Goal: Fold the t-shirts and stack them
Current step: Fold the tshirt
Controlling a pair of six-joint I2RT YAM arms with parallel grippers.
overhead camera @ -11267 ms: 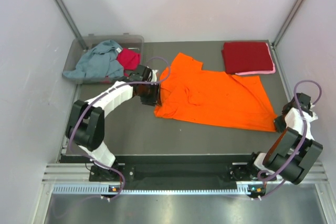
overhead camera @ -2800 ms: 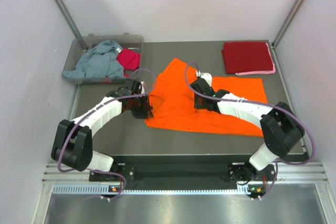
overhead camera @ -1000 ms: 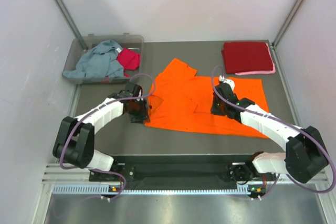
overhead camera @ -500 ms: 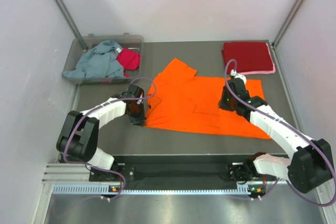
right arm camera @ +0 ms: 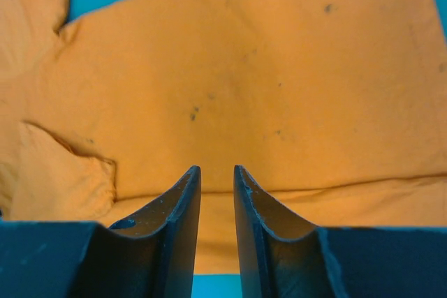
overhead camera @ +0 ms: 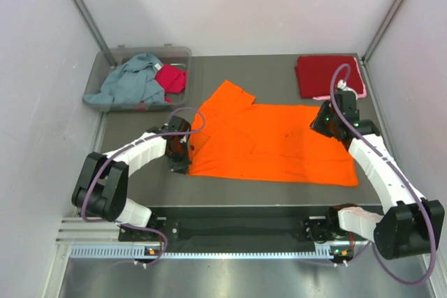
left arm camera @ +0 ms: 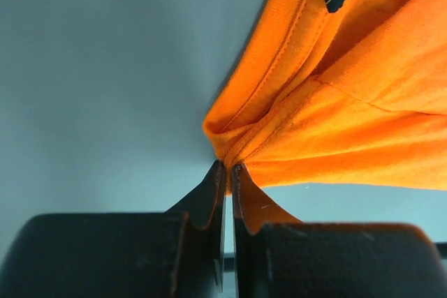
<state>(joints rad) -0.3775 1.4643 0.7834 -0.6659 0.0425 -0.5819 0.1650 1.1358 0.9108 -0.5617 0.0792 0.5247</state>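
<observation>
A clear plastic bin (overhead camera: 178,52) sits at the dark table's (overhead camera: 272,68) far left corner.

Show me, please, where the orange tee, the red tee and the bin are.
orange tee (overhead camera: 272,146): top view, middle of its spread body.
red tee (overhead camera: 318,75): top view, centre of its folded upper face.
bin (overhead camera: 174,49): top view, far rim near its right corner.

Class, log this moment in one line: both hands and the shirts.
left hand: shut on orange t-shirt edge | right hand: slightly open, empty | orange t-shirt: spread flat | dark red t-shirt: folded, far right
</observation>
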